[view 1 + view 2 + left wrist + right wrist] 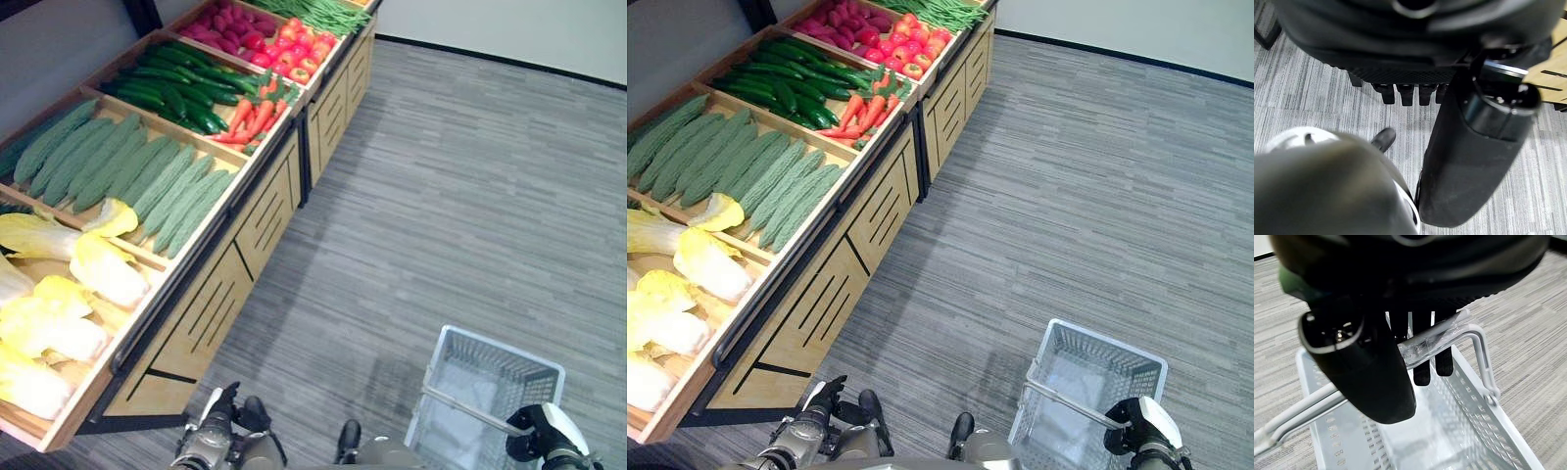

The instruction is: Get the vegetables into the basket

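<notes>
Vegetables lie in the bins of a wooden stand [250, 230] along my left. From near to far there are pale napa cabbages [69, 294], bumpy bitter gourds [127, 171], cucumbers [176, 88], carrots [250, 117], red tomatoes [294, 49] and green beans [318, 12]. A white plastic basket [495, 377] hangs at my lower right with nothing in it. My right hand [549, 431] is shut on its plastic handle [1449, 333], fingers [1422, 367] curled over the bar. My left hand [220, 416] is low beside the stand's near corner, fingers [1405, 93] relaxed and holding nothing.
Grey striped carpet [441, 196] covers the floor to the right of the stand. The stand's slatted front panels [211, 313] and dark rail face the aisle. A pale wall with dark skirting [509, 54] closes the far side.
</notes>
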Available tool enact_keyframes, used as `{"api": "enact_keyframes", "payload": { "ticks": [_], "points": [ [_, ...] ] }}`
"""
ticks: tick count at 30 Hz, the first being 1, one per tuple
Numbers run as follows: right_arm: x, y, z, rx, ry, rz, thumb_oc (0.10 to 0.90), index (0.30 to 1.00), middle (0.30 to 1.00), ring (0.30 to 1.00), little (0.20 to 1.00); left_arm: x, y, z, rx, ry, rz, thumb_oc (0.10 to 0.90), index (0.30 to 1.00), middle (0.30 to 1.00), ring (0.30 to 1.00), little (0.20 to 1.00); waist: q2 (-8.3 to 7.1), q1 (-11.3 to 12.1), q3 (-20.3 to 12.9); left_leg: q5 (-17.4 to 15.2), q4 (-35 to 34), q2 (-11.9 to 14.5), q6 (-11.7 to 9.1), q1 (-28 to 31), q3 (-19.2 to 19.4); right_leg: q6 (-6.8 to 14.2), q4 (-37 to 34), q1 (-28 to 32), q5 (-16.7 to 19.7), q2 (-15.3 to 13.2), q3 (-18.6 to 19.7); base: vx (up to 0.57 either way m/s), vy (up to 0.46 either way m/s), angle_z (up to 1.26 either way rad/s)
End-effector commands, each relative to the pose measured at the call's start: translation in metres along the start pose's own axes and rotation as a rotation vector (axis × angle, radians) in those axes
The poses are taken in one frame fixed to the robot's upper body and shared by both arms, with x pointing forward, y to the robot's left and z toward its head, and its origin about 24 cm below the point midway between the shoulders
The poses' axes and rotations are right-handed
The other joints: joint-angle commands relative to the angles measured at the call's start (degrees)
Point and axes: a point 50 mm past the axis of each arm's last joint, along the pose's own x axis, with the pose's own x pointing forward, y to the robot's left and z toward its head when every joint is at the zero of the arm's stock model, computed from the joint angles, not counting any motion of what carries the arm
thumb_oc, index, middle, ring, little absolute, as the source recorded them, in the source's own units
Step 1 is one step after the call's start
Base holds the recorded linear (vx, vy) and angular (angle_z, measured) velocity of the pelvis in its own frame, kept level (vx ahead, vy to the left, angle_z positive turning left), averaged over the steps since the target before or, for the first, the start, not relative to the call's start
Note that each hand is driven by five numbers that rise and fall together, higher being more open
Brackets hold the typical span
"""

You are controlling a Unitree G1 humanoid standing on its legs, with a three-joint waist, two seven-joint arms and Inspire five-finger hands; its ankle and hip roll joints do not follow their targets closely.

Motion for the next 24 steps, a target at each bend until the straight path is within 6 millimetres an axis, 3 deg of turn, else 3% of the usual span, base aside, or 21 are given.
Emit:
{"api": "enact_keyframes", "payload": {
  "ticks": [1,4,5,6,8,10,11,12,14,15,17,18,19,20,22,24],
  "points": [
    [0.007,-0.039,0.003,0.023,-0.025,-0.166,0.400,0.300,0.300,0.300,0.300,0.000,0.029,-0.009,0.035,0.000,0.095,0.900,1.000,1.000,1.000,1.000,-2.58,1.61,0.54,-1.45,4.04,-2.27,-1.78,-3.71,-0.01,7.80,-0.68,2.78,6.08,-8.23,7.59,0.13,0.159,-0.04],
    [0.009,-0.038,0.012,0.024,-0.047,-0.167,0.400,0.300,0.300,0.300,0.300,0.001,0.032,-0.006,0.016,-0.009,0.107,0.900,1.000,1.000,1.000,1.000,-3.34,2.23,0.40,-3.02,4.75,-3.71,-0.90,-4.33,-0.24,8.98,-0.84,2.85,8.19,-9.72,7.72,0.13,0.186,0.06],
    [0.012,-0.039,0.019,0.017,-0.070,-0.170,0.400,0.300,0.300,0.300,0.300,0.001,0.035,-0.004,0.008,-0.022,0.115,0.900,1.000,1.000,1.000,1.000,-3.67,2.65,0.46,-4.19,4.53,-4.71,-0.02,-4.06,-0.45,9.65,1.47,1.57,10.01,-10.86,7.93,0.17,0.174,0.20],
    [0.012,-0.039,0.019,0.016,-0.069,-0.169,0.400,0.300,0.300,0.300,0.300,0.001,0.035,-0.004,0.008,-0.020,0.115,0.900,1.000,1.000,1.000,1.000,-3.84,2.59,0.37,-5.22,4.53,-5.03,-0.60,-3.58,-1.18,10.18,1.83,1.93,9.18,-11.04,8.40,0.13,0.173,0.18],
    [0.016,-0.043,0.031,0.011,-0.100,-0.182,0.400,0.300,0.300,0.300,0.300,0.001,0.039,-0.003,-0.007,-0.031,0.125,0.900,1.000,1.000,1.000,1.000,-3.76,3.18,1.04,-6.11,3.59,-6.51,0.79,-2.44,-1.01,11.09,8.49,-0.73,12.57,-13.26,8.54,0.07,0.197,0.11],
    [0.019,-0.042,0.048,0.020,-0.156,-0.179,0.400,0.300,0.300,0.300,0.300,0.002,0.047,0.000,-0.014,-0.038,0.144,0.900,1.000,1.000,1.000,1.000,-2.72,2.36,2.45,-6.01,2.39,-7.28,2.34,-0.74,-2.28,9.81,16.06,-5.59,15.33,-12.02,12.52,0.05,0.171,0.30],
    [0.019,-0.042,0.048,0.020,-0.157,-0.179,0.400,0.300,0.300,0.300,0.300,0.002,0.047,0.000,-0.014,-0.038,0.144,0.900,1.000,1.000,1.000,1.000,-2.75,2.37,2.46,-6.01,2.39,-7.31,2.35,-0.73,-2.24,9.82,16.17,-5.65,15.28,-12.06,12.58,0.13,0.077,0.54],
    [0.019,-0.040,0.056,0.014,-0.195,-0.173,0.400,0.300,0.300,0.300,0.300,0.002,0.052,-0.002,-0.031,-0.029,0.162,0.900,1.000,1.000,1.000,1.000,-2.16,1.69,3.06,-6.34,1.48,-7.54,2.23,0.92,-3.86,8.80,15.96,-8.42,13.83,-10.12,15.57,0.12,-0.002,0.65],
    [0.019,-0.040,0.057,0.015,-0.196,-0.170,0.400,0.300,0.300,0.300,0.300,0.001,0.053,-0.004,-0.034,-0.022,0.168,0.900,1.000,1.000,1.000,1.000,-1.98,1.56,3.29,-6.32,1.25,-7.42,1.99,1.46,-4.49,8.57,14.63,-9.32,13.16,-9.68,16.19,0.11,-0.031,0.54],
    [0.020,-0.038,0.057,0.018,-0.194,-0.166,0.400,0.300,0.300,0.300,0.300,0.001,0.054,-0.005,-0.039,-0.018,0.176,0.900,1.000,1.000,1.000,1.000,-1.77,1.45,3.55,-6.43,1.07,-7.25,1.66,2.04,-5.37,8.49,12.63,-10.32,12.44,-9.54,16.81,0.17,-0.168,0.35],
    [0.021,-0.039,0.064,0.014,-0.216,-0.163,0.400,0.300,0.300,0.300,0.300,0.001,0.054,-0.006,-0.040,-0.019,0.178,0.900,1.000,1.000,1.000,1.000,-1.96,0.53,4.01,-7.44,1.65,-6.77,0.33,3.21,-8.45,9.46,3.18,-12.34,12.46,-8.92,22.12,0.21,-0.237,0.44],
    [0.021,-0.039,0.064,0.014,-0.217,-0.163,0.400,0.300,0.300,0.300,0.300,0.001,0.054,-0.006,-0.040,-0.019,0.178,0.900,1.000,1.000,1.000,1.000,-1.95,0.53,3.90,-7.38,1.68,-6.73,0.32,3.03,-8.43,9.44,2.98,-12.42,12.66,-8.88,22.12,0.21,-0.247,0.68],
    [0.021,-0.041,0.067,0.015,-0.226,-0.159,0.400,0.300,0.300,0.300,0.300,0.001,0.052,-0.006,-0.045,-0.024,0.168,0.900,1.000,1.000,1.000,1.000,-2.36,-0.11,4.10,-8.61,2.80,-6.73,-0.30,3.72,-11.28,10.24,-0.93,-13.95,13.73,-8.32,27.57,0.20,-0.241,0.67],
    [0.021,-0.041,0.067,0.013,-0.225,-0.152,0.400,0.300,0.300,0.300,0.300,0.001,0.051,-0.007,-0.039,-0.020,0.162,0.900,1.000,1.000,1.000,1.000,-2.54,-0.34,3.97,-9.17,3.14,-6.62,-0.48,4.01,-12.55,10.60,-1.44,-14.23,13.73,-7.86,29.03,0.21,-0.241,0.76],
    [0.021,-0.038,0.062,0.010,-0.209,-0.144,0.400,0.300,0.300,0.300,0.300,0.001,0.048,-0.009,-0.032,-0.014,0.149,0.900,1.000,1.000,1.000,1.000,-2.62,-0.55,3.66,-9.11,3.21,-6.57,-0.56,4.09,-14.31,10.51,-0.48,-13.70,12.96,-6.79,30.95,0.13,-0.225,0.98],
    [0.021,-0.036,0.054,-0.009,-0.179,-0.116,0.400,0.300,0.300,0.300,0.300,-0.001,0.041,-0.017,-0.053,0.012,0.130,0.900,1.000,1.000,1.000,1.000,-2.88,0.05,2.48,-8.18,2.46,-5.42,-1.25,4.54,-16.80,9.35,0.11,-12.10,11.33,-5.46,28.69,0.20,-0.422,1.42]
  ]
}}
